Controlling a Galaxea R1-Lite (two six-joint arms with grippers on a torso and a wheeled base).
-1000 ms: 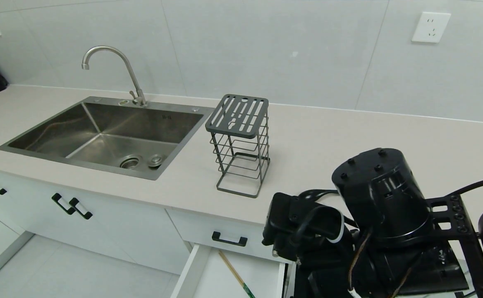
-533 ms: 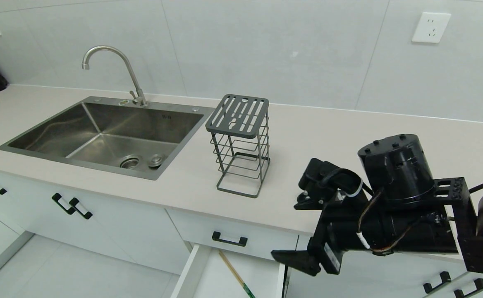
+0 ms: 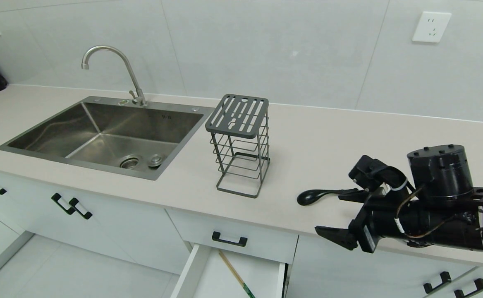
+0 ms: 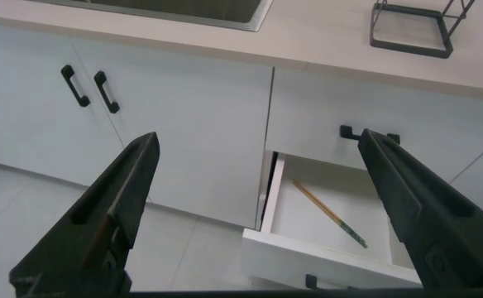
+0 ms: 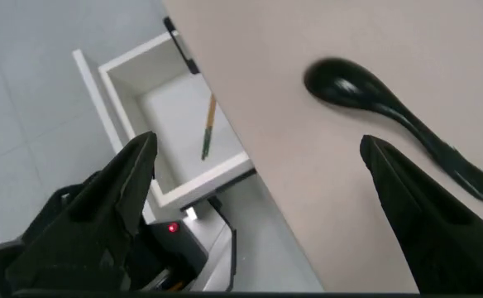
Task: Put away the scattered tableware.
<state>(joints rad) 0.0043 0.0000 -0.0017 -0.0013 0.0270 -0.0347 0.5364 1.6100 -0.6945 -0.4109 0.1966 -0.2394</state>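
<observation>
a: what are you working with on the counter (image 3: 328, 140)?

b: a black spoon (image 3: 312, 196), glossy, with a rounded oval bowl and a slim handle. it lies flat near the front edge, right of the wire rack (image 3: 241, 145). the bowl points toward the rack and the handle runs back toward your right gripper (image 3: 332, 211).

a: and that gripper?

b: its fingers are spread wide and hold nothing. from the right wrist the spoon (image 5: 390, 99) lies on the pale matte counter beyond their tips. in the head view one finger overlaps the handle's end, so you cannot tell whether it touches.

a: your left gripper?

b: the left gripper (image 4: 256, 139) is also spread wide with nothing in it, out in front of the white cabinet doors, higher than the drawer (image 4: 324, 215).

a: what's in the drawer?

b: it stands pulled open below the counter, white and smooth inside, with one thin wooden chopstick (image 4: 328, 213) with a green tip lying at a slant.

a: anything else near you?

b: the rack is dark grey metal, boxy, with a slotted flat top and open wire sides. it stands upright between the spoon and the stainless steel sink (image 3: 76, 162). a curved brushed faucet (image 3: 113, 70) rises behind the sink, and a white outlet (image 3: 430, 27) sits on the tiled wall.
</observation>
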